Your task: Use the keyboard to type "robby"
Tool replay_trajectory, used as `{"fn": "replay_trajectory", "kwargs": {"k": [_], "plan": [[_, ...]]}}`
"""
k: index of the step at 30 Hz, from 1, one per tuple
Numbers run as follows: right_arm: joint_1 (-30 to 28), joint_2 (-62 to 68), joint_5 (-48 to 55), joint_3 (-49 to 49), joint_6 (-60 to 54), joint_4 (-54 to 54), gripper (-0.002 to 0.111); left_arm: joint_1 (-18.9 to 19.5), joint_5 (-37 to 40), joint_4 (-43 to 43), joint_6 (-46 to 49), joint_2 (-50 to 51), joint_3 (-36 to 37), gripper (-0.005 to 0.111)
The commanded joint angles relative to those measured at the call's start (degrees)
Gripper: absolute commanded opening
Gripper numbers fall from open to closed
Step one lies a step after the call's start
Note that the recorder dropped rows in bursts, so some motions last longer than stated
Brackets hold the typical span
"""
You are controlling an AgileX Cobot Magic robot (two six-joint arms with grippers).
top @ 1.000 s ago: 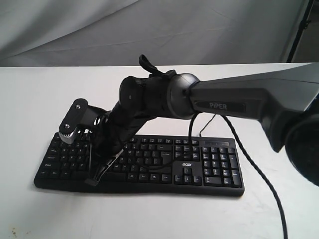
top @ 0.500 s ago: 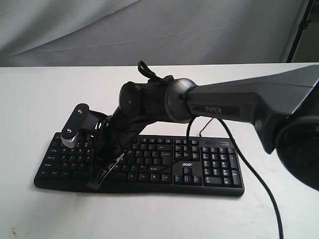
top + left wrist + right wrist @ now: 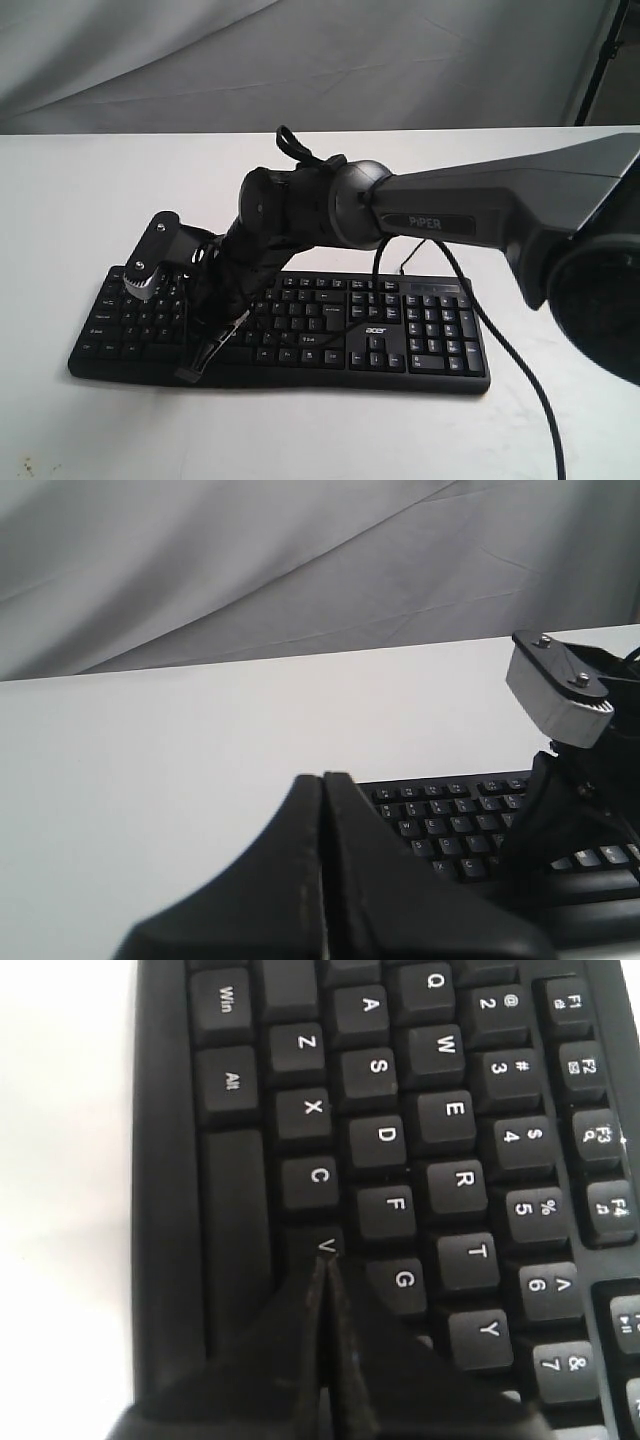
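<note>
A: Where does the keyboard (image 3: pixel 400 335) sit?

B: Across the lower middle of the exterior view, flat on the white table (image 3: pixel 80 190), number pad toward the right. The right gripper (image 3: pixel 323 1278) reaches across to its left half.

A: And its fingers?

B: Pressed together into one narrow point, holding nothing. In the right wrist view that point lies at the V key (image 3: pixel 325 1244), with the space bar (image 3: pixel 238 1240) just beside it. Whether it touches the keycap cannot be told.

A: The left gripper (image 3: pixel 323 792)?

B: Also closed and empty. The keys lie beyond its tip, apart from it.

A: So which letter is in hand?

B: None; both grippers are empty, and the right one's tip lies at the V key. The R key (image 3: pixel 462 1177) sits two rows away.

A: How should the press go?

B: Centre the tip on one keycap first, since V, the G key (image 3: pixel 403 1280) and the space bar crowd it. Then come straight down, press briefly and lift clear, so no letter repeats and no neighbour goes down.
</note>
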Motion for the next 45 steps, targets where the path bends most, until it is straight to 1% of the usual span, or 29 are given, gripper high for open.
{"fn": "replay_trajectory", "kwargs": {"k": [1, 31, 38, 45], "plan": [[0.2, 0.0, 0.6, -0.1, 0.0, 0.2, 0.000, -0.4, -0.3, 0.3, -0.2, -0.2, 0.2, 0.000], [0.1, -1.8, 0.1, -0.1, 0.2, -0.4, 0.000, -0.4, -0.3, 0.3, -0.2, -0.2, 0.2, 0.000], [0.1, -3.8, -0.1, -0.1, 0.3, -0.7, 0.000, -0.4, -0.3, 0.3, -0.2, -0.2, 0.2, 0.000], [0.1, -2.8, 0.5, -0.1, 0.3, -0.7, 0.000, -0.4, -0.3, 0.3, -0.2, -0.2, 0.2, 0.000]]}}
